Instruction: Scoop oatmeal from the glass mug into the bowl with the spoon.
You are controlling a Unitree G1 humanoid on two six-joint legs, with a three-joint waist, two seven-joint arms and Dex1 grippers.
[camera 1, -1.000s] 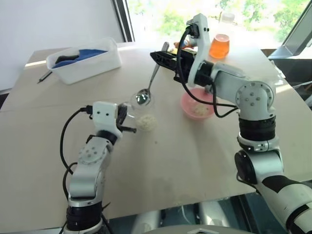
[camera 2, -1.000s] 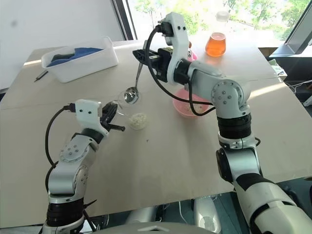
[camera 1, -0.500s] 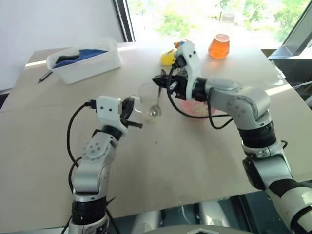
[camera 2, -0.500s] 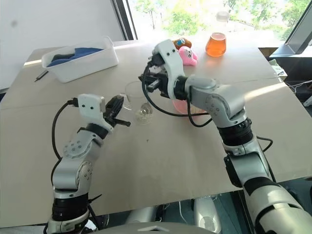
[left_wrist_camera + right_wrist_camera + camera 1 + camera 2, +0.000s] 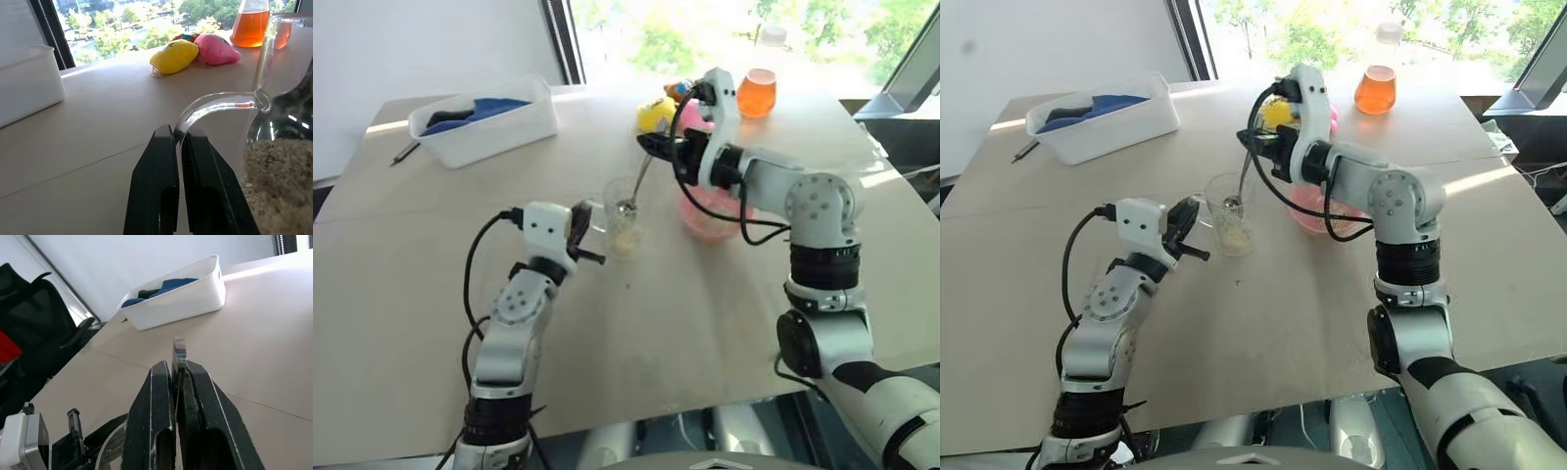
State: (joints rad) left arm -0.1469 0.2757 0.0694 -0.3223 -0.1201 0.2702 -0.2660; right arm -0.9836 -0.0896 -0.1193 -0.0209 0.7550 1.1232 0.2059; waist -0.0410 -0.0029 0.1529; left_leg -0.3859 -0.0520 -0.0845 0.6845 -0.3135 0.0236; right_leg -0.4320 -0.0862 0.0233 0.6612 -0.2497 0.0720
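- Head views: glass mug (image 5: pixel 1230 209) held upright off the table (image 5: pixel 1351 294), oatmeal (image 5: pixel 1234 236) heaped in its bottom. Left gripper (image 5: pixel 1185 217) pinched tight on the mug's handle from the side. Right gripper (image 5: pixel 1258 147) clamped shut on the spoon (image 5: pixel 1240 186), handle slanting down, head inside the mug above the oats. Pink bowl (image 5: pixel 710 215) just right of the mug, partly hidden under the right arm, pale oats showing inside. White tub (image 5: pixel 485 119) at the far left corner, holding blue and dark items. Flask (image 5: pixel 1375 80) of orange liquid at the far edge, yellow and pink soft toys (image 5: pixel 658 113) beside it.
- Left wrist view: black fingers (image 5: pixel 159 188) closed on the clear curved handle; grainy oats piled behind the glass wall.
- Right wrist view: fingers (image 5: pixel 154 431) squeezed together on the spoon's handle tip; tub beyond, blue cloth inside.
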